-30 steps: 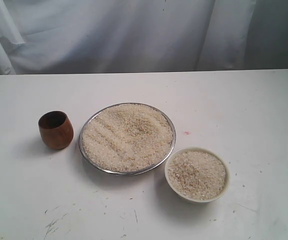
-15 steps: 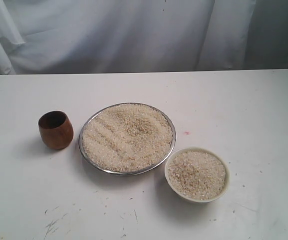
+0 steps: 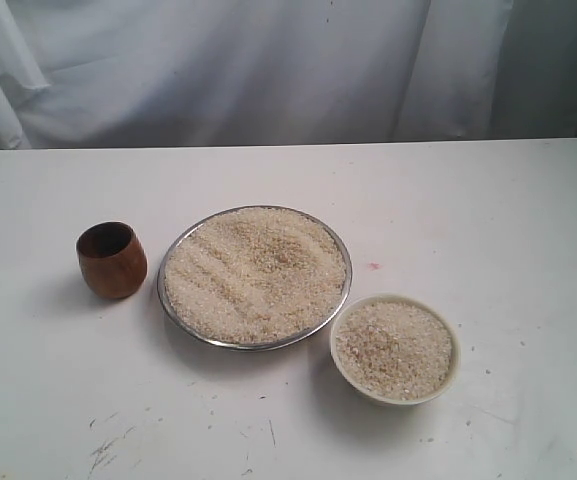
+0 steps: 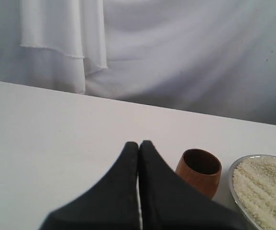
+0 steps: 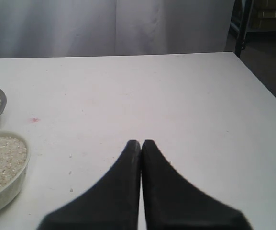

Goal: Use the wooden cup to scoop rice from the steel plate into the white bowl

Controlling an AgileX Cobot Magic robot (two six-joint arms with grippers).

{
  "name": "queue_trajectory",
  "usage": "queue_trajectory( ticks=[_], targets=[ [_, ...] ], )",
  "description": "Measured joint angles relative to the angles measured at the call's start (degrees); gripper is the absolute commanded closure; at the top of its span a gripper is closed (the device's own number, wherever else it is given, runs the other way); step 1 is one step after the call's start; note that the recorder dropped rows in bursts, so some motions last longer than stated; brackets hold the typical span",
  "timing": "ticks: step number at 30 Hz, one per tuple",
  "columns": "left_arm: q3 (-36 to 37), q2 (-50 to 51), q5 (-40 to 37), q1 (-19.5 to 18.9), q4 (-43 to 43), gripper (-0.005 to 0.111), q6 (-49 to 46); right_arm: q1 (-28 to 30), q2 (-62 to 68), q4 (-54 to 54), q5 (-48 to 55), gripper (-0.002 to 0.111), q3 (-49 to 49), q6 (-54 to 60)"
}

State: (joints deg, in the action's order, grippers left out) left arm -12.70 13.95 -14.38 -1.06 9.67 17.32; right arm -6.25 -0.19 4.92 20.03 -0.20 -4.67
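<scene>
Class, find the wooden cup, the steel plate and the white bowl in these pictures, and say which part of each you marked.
wooden cup (image 3: 113,272): exterior view, on its outer front wall.
steel plate (image 3: 251,347): exterior view, on its near rim.
white bowl (image 3: 396,399): exterior view, on its near outer wall.

Left gripper (image 4: 138,143) tips pressed together, empty. Wooden cup (image 4: 199,171) upright on table (image 4: 56,124), near steel plate (image 4: 233,188) of rice (image 4: 264,187).

Steel plate (image 3: 253,347): shiny metal. Wooden cup (image 3: 113,265), near the matt black left gripper (image 4: 138,143): smooth wood. White bowl (image 3: 393,397): smooth. Rice (image 3: 253,275): matt, granular.
</scene>
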Motion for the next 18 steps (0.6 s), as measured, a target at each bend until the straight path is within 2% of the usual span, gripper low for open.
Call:
queue_trajectory(
  ticks=[4,10,18],
  targets=[
    [1.46,-2.97,-0.63,0.37,-3.24,0.107,-3.46,0.0,0.0,0.0,0.0,0.108,0.0,0.0],
    [6.17,-8.39,-0.63,0.37,-11.07,0.107,-15.28,0.0,0.0,0.0,0.0,0.108,0.0,0.0],
    [12.29,-13.66,-1.02,0.37,-12.21,0.107,-16.97,0.0,0.0,0.0,0.0,0.108,0.0,0.0]
  ],
)
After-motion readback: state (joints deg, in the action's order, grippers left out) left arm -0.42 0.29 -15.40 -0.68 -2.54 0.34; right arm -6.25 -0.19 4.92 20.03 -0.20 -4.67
